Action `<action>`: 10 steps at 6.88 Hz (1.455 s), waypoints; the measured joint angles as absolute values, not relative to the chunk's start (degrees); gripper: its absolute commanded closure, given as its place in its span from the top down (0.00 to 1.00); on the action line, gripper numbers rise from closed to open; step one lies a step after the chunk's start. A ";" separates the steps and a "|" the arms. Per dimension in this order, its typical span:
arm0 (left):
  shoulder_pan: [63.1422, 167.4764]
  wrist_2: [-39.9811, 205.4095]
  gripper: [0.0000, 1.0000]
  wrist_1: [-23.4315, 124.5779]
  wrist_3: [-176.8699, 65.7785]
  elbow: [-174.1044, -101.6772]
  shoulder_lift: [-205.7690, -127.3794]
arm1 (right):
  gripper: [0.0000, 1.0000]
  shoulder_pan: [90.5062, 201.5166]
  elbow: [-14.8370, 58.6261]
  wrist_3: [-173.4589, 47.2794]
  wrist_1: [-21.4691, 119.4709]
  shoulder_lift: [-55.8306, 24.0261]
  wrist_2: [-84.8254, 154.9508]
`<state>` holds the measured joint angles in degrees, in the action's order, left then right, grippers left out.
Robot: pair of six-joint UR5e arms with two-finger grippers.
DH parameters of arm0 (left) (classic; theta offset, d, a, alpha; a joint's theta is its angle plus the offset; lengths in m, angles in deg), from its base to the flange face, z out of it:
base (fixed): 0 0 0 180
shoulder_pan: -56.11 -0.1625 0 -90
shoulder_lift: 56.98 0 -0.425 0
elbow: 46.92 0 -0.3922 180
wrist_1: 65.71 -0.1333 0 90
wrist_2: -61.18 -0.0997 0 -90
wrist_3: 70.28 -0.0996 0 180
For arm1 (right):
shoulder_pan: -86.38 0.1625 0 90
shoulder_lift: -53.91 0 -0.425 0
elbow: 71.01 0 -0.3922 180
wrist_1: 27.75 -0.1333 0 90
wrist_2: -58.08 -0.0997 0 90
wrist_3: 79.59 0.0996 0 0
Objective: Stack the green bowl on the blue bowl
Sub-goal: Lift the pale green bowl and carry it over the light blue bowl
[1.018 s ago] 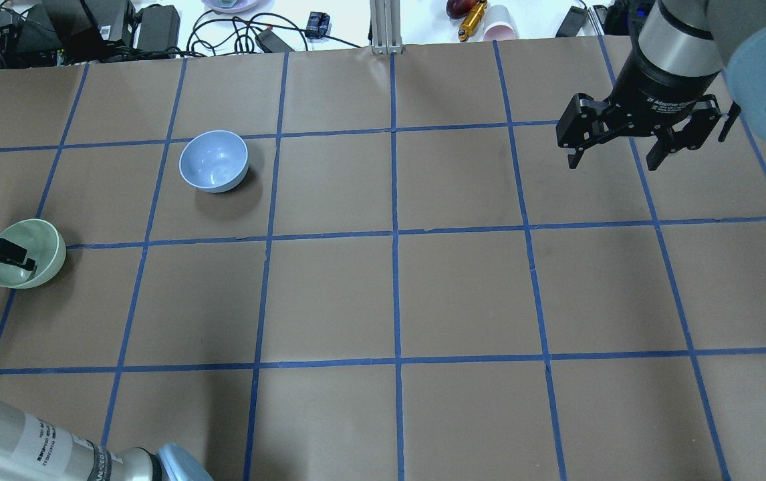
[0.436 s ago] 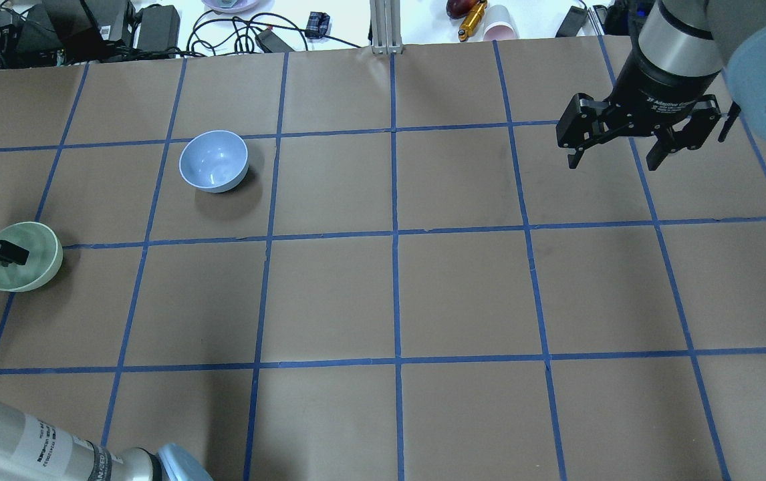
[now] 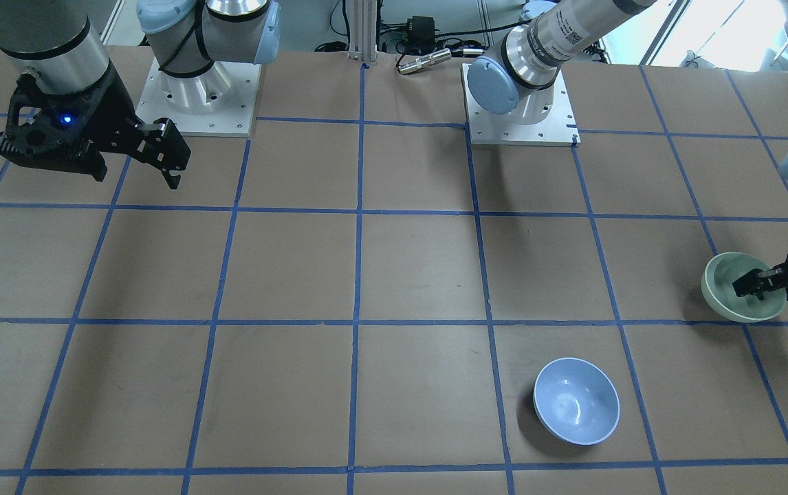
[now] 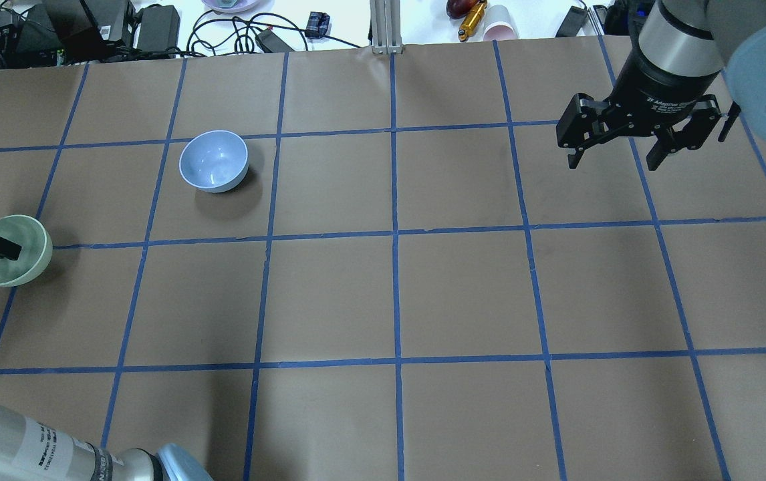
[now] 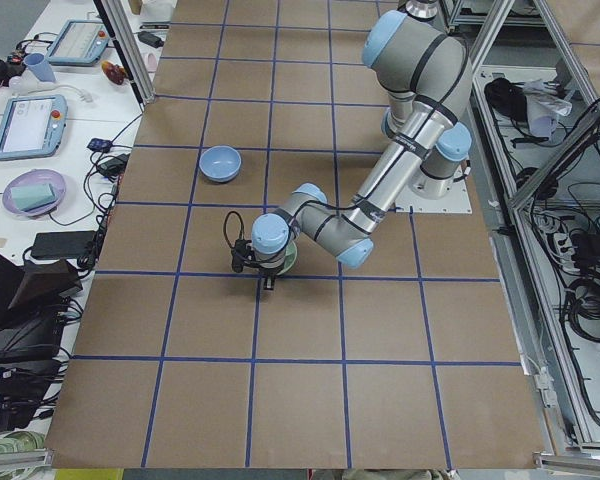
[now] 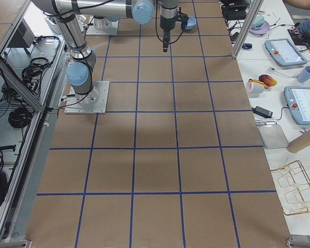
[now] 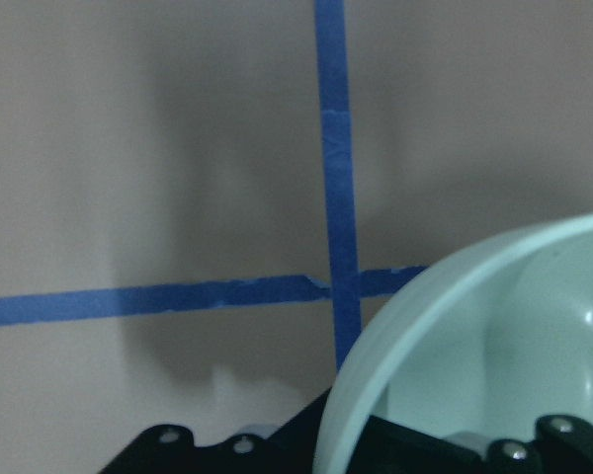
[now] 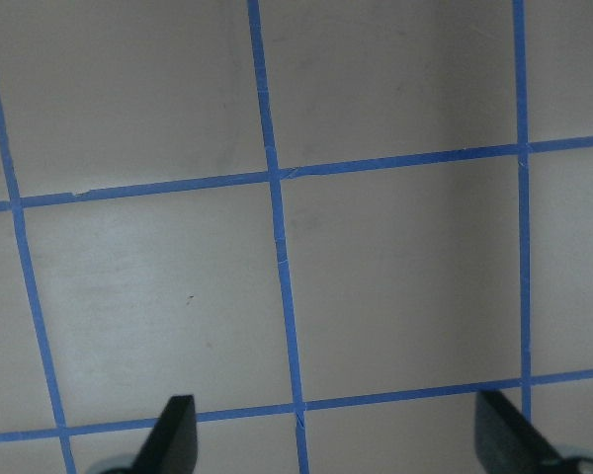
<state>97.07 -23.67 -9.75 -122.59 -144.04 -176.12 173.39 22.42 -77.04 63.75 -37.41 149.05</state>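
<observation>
The left wrist view is showing what the wider views only hint at: the left gripper [image 7: 366,449] is clamping the wall of the green bowl [image 7: 494,336], one finger inside the hollow, one outside, the rim running between them. From overhead only the inner finger is showing, lying across the bowl's mouth at the left edge of the table [image 4: 463,294]. The front-facing view is showing the bowl tilting; whether its base is touching the paper I cannot tell. In the left side view the left arm [image 5: 360,215] is covering most of it.

The blue bowl [image 4: 213,161] is standing upright, well apart from the green one, farther from the robot and nearer the middle, with brown paper and tape lines [image 4: 329,234] lying between them. The right gripper [image 4: 613,164] is hanging over the table's right side with its fingers spread wide over bare paper. Cables [image 4: 236,37] and a pink cup [image 4: 501,27] are lying beyond the far edge.

Both bowls are looking smooth, round and plain — the blue one is catching a soft shine inside. The table's cover is looking like dull brown paper, gridded in blue tape.
</observation>
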 measured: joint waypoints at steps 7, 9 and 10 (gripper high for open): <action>103.13 -19.62 0.05 6.59 -117.20 -136.71 -168.79 | 1.00 173.39 22.42 -77.04 63.75 -37.41 149.05; 109.38 -19.52 0.05 6.91 -110.58 -136.66 -167.50 | 1.00 173.39 22.42 -77.04 63.75 -37.42 149.05; 112.22 -19.32 0.05 6.80 -106.27 -136.66 -167.63 | 1.00 173.39 22.42 -77.04 63.75 -37.41 149.05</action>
